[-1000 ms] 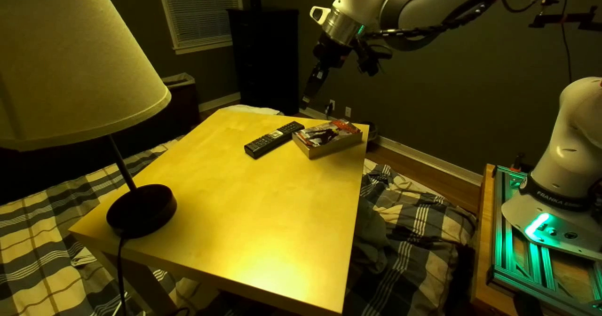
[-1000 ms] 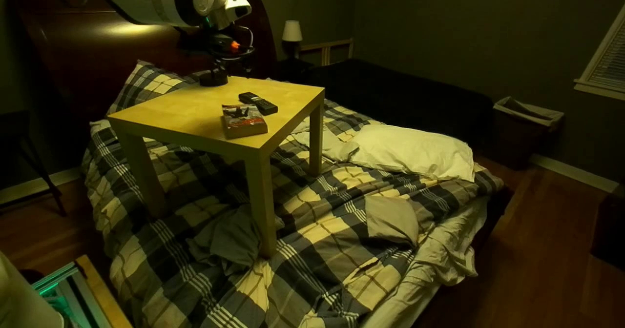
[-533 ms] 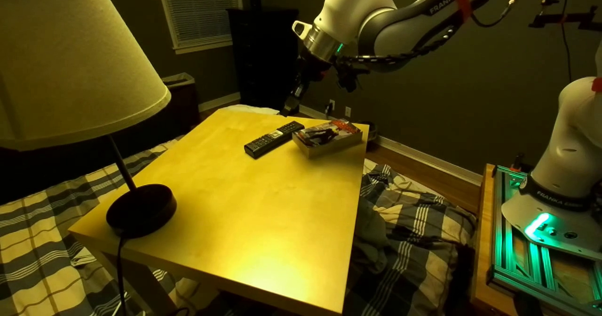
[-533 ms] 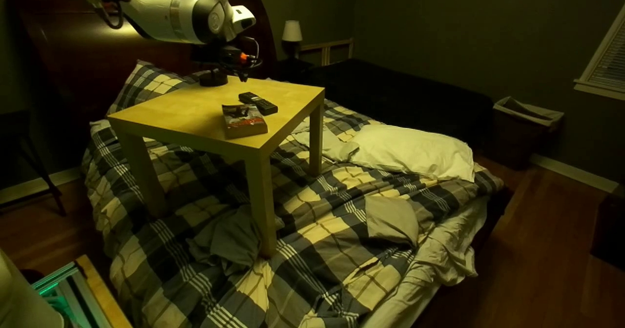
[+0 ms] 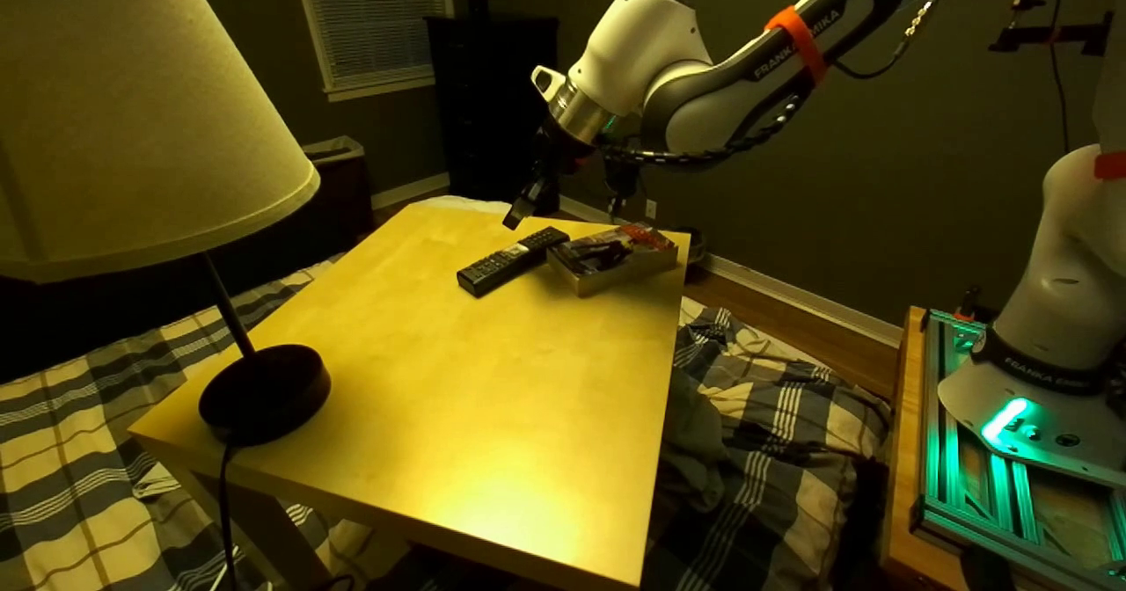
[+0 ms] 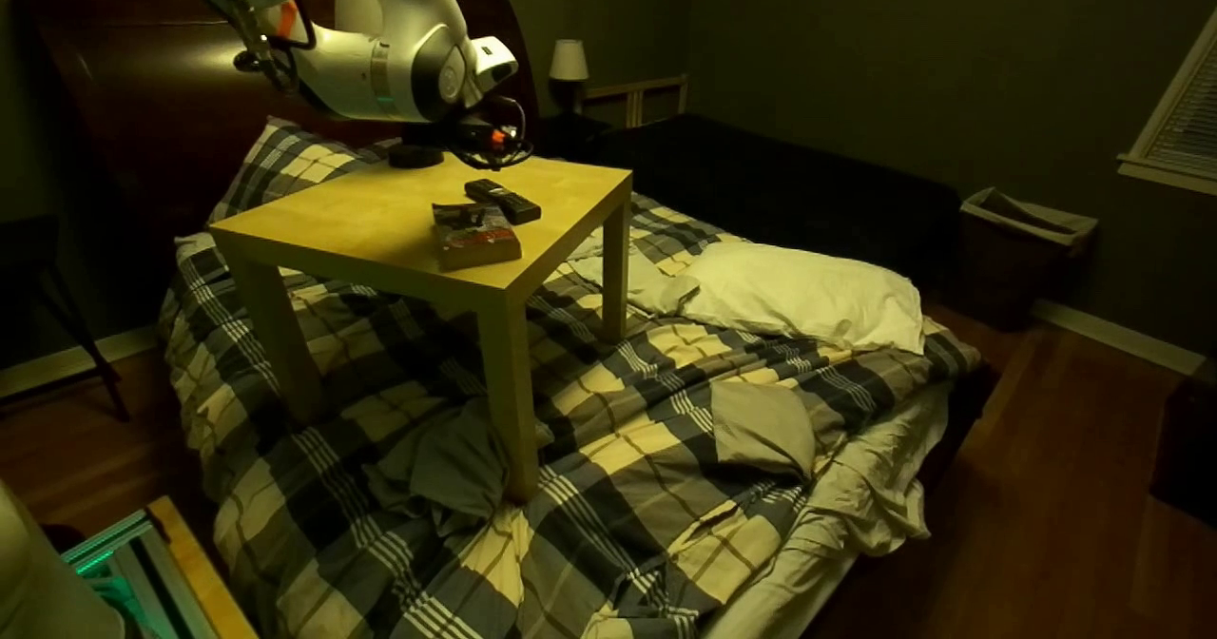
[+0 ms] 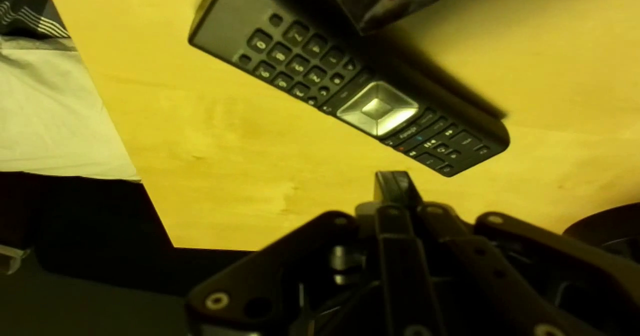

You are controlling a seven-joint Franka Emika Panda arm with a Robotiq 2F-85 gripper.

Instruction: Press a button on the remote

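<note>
My end effector (image 7: 395, 183) hangs above a yellow-lit worktop (image 7: 225, 176), its two fingers together with nothing visible between them. The remote (image 7: 345, 87), a slim black bar, lies flat on that surface, lower than the end effector and ahead of it in the wrist view; in an exterior view the fingertips (image 5: 513, 219) look clear of it. Just past the remote, on its side away from the end effector, is a thick book (image 7: 385, 1); I cannot tell whether the two touch. I judge the step in hand to be lining up, with no button reached yet. Joined fingers make one blunt poker, so the wide silver pad (image 7: 377, 108) seems a kinder target than the small number keys (image 7: 298, 64). I would travel across until the tips stand over the pad's centre, then come down straight and slowly. Pressing the near edge could tip or slide the remote; overshooting could nudge the book.
</note>
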